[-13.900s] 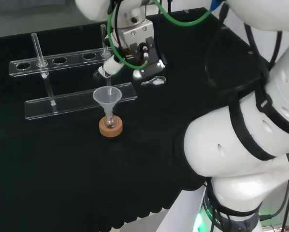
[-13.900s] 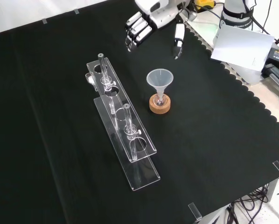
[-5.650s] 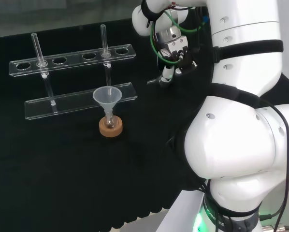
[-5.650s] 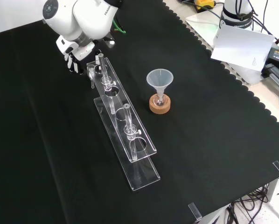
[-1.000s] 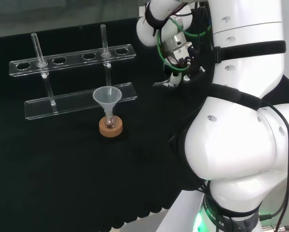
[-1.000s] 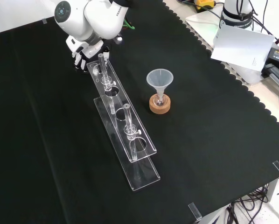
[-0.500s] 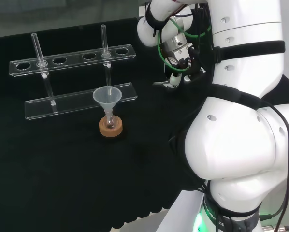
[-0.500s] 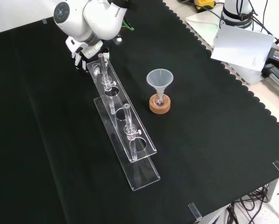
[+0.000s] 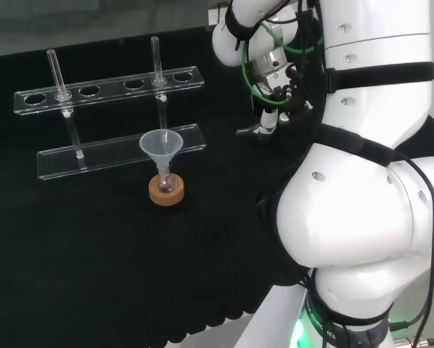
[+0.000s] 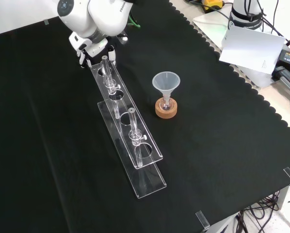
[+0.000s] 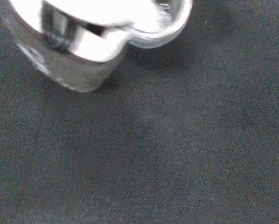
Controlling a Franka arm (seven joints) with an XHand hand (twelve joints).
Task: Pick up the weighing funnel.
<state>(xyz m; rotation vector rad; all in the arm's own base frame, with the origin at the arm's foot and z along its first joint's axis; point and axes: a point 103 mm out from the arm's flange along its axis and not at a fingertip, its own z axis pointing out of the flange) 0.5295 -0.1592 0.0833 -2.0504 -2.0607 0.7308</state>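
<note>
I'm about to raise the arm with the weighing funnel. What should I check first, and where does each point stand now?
1. Is the weighing funnel at the hand? Ok: a small clear piece pokes out beside the hand in the head view.
2. Is the hold on it closed? Cannot tell.
3. Is the piece off the cloth? Cannot tell.
4. Is there a gap to the tube rack? Ok in the head view, though it looks close in the front view.
5. Is the funnel upright on its cork ring, apart from the hand? Ok.
</note>
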